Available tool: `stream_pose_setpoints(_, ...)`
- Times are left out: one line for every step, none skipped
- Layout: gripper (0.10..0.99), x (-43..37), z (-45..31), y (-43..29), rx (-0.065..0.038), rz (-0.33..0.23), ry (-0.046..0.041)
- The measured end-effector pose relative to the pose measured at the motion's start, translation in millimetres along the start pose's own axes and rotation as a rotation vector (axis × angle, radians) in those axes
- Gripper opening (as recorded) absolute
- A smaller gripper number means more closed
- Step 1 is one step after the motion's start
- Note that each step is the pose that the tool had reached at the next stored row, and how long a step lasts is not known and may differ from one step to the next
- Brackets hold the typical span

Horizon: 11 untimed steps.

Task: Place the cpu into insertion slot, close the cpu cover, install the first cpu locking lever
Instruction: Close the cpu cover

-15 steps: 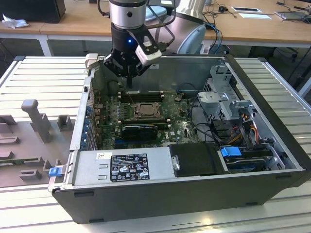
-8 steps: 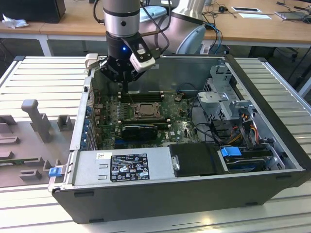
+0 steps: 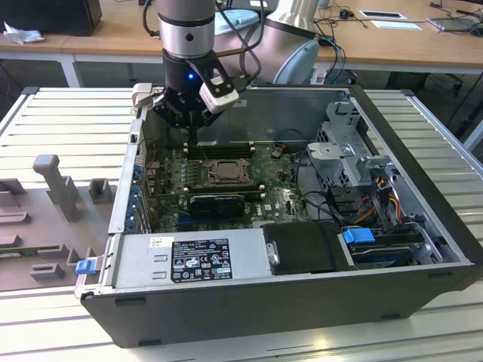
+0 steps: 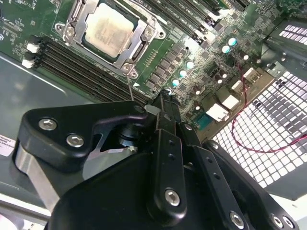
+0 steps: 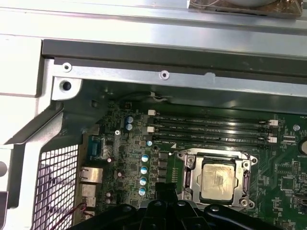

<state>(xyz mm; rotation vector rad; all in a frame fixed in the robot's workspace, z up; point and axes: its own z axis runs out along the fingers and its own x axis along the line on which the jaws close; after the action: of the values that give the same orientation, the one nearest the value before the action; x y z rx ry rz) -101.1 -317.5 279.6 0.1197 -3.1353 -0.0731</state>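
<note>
The cpu (image 4: pixel 109 29) (image 5: pixel 218 179), a silver-grey square, lies flat in the insertion slot (image 3: pixel 226 172) on the green motherboard. The cpu cover (image 4: pixel 138 47) (image 5: pixel 191 178) lies down around it as a metal frame, the chip showing through its window. A thin wire locking lever (image 4: pixel 129 87) sticks out from the socket's corner towards my gripper. My gripper (image 3: pixel 193 142) (image 4: pixel 160 99) (image 5: pixel 165 190) hangs over the memory slots beside the socket, towards the case's back wall. Its black fingers are shut together on nothing.
Long black memory slots (image 4: pixel 81 62) (image 5: pixel 211 129) run beside the socket. The open grey computer case (image 3: pixel 287 302) has a perforated rear panel (image 5: pixel 53 182), a drive cage (image 3: pixel 347 151) and cables at the exterior view's right. A black graphics card (image 3: pixel 217 202) sits in front of the socket.
</note>
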Motion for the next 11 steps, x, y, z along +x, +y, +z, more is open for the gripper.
stream_pose_setpoints(0.106, 0.3, 0.0, 0.0, 0.000, 0.000, 0.0000)
stream_pose_setpoints(0.106, 0.4, 0.0, 0.0, 0.000, 0.000, 0.0000)
stream_pose_setpoints(0.106, 0.8, 0.0, 0.0, 0.000, 0.000, 0.0001)
stream_pose_setpoints(0.106, 1.1, 0.0, 0.1, 0.000, 0.000, 0.0000)
stream_pose_setpoints(0.106, 1.2, 0.0, 0.1, 0.000, 0.000, 0.0001)
stream_pose_setpoints(0.106, 1.3, 0.0, 0.1, 0.000, 0.000, 0.0000)
stream_pose_setpoints(0.106, 1.4, 0.0, 0.1, 0.000, 0.000, 0.0000)
stream_pose_setpoints(0.106, 1.4, 0.0, 0.1, 0.000, 0.000, 0.0000)
stream_pose_setpoints(0.106, 1.5, 0.0, 0.1, 0.000, 0.000, 0.0000)
stream_pose_setpoints(0.106, 1.5, 0.0, 0.1, 0.000, 0.000, 0.0000)
stream_pose_setpoints(0.106, 1.7, 0.0, 0.1, 0.000, 0.000, 0.0000)
